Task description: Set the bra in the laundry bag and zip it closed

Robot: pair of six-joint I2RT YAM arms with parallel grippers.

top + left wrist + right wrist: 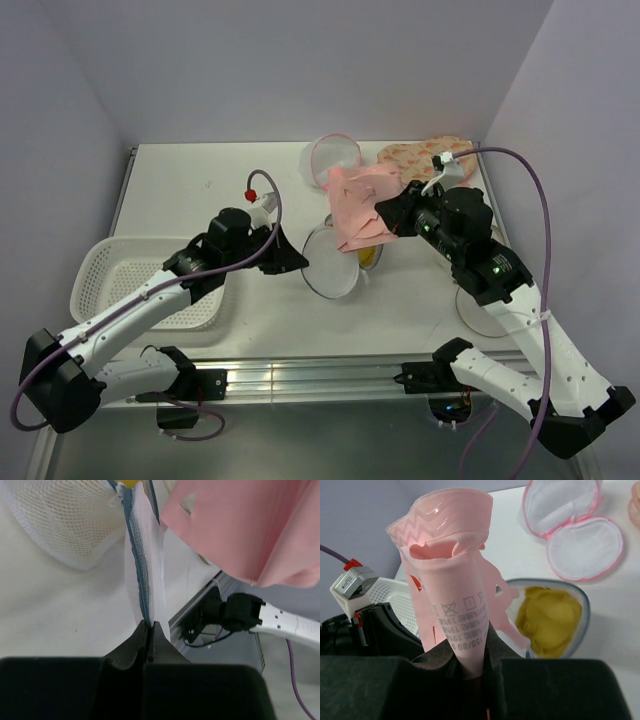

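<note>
- Top view: the laundry bag [330, 268] lies open at mid-worktop [200, 190], nearer the near edge than the far one. It has a grey rim and see-through mesh.
- The left gripper [300, 264] comes in from the left with its tips at the bag's left rim.
- The right gripper [382, 214] holds the bra [355, 200], a pink cloth, raised over the bag's far-right side. The cloth hangs down and hides part of the bag. A yellow lump [370, 257] shows at the cloth's lower edge.
- Toward the far edge sits a pink-rimmed mesh bag [335, 155]. A peach patterned pad [415, 155] lies near the far right corner. A white basket [130, 285] sits by the left edge.
- Left wrist view: the left gripper [149, 630] is pinched tight on the grey zip tape [140, 565], with no gap between the jaws. The tape runs up from the tips to the laundry bag's [60, 520] mesh dome. The bra [250, 525] hangs at upper right, apart from the tape.
- Right wrist view: the right gripper [470, 667] is clamped on the bunched bra [450, 555] at the end with the printed care label. The cloth stands up out of the jaws.
- Beyond it, the laundry bag [572, 591] shows one dome with the yellow lump [550, 615] lying inside.
- The pink-rimmed mesh bag [575, 530] is farther off, open, with both halves showing. The white basket [410, 600] is at left.
</note>
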